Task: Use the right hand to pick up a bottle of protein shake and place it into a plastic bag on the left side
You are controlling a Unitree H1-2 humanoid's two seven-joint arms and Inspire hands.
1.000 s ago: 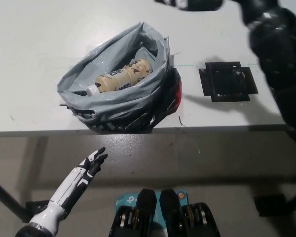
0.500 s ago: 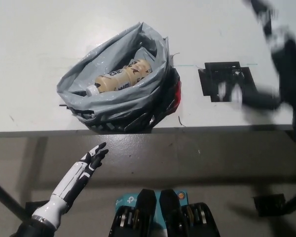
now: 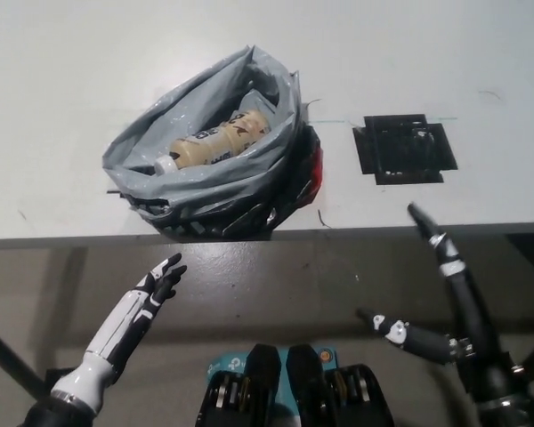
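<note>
- Protein shake bottle (image 3: 215,142) is already in the bag, lying on its side, white cap toward the left.
- Nearest me, below the table edge: my right hand (image 3: 436,298) at lower right, fingers spread apart, holding nothing.
- My left hand (image 3: 157,286) rests at lower left, also below the edge, fingers straight and empty.
- On the table (image 3: 62,107): grey plastic bag (image 3: 209,182), mouth open, sitting at the near edge, left of centre.
- Right of the bag, apart from it: a black square patch (image 3: 405,148) flat on the tabletop.
</note>
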